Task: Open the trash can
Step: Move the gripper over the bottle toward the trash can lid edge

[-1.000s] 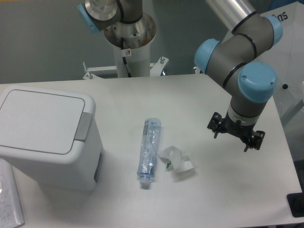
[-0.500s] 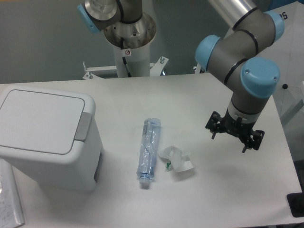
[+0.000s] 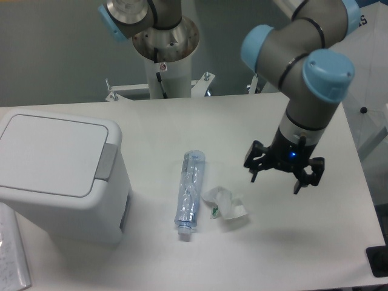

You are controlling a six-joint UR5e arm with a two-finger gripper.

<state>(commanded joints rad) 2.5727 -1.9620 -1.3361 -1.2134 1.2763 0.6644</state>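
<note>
The trash can (image 3: pixel 60 176) sits at the left edge of the table (image 3: pixel 182 127), a big white boxy bin with rounded corners. Its flat lid (image 3: pixel 48 154) lies down shut, and the grey push tab (image 3: pixel 107 162) shows on the rim at the lid's right side, facing the middle of the table.

The gripper (image 3: pixel 284 173) hangs above the right half of the table, well apart from the bin, pointing downward from the grey and blue arm (image 3: pixel 303 60). Its two fingers are spread wide with nothing between them, and a small blue light glows on the wrist just above them.

Between bin and gripper lie two pieces of litter. A crushed clear plastic bottle (image 3: pixel 190 195) lies lengthwise, cap end toward the camera, nearer the bin. A crumpled clear wrapper (image 3: pixel 225 206) sits just beside the bottle on its right, below and left of the gripper, not touching it.
</note>
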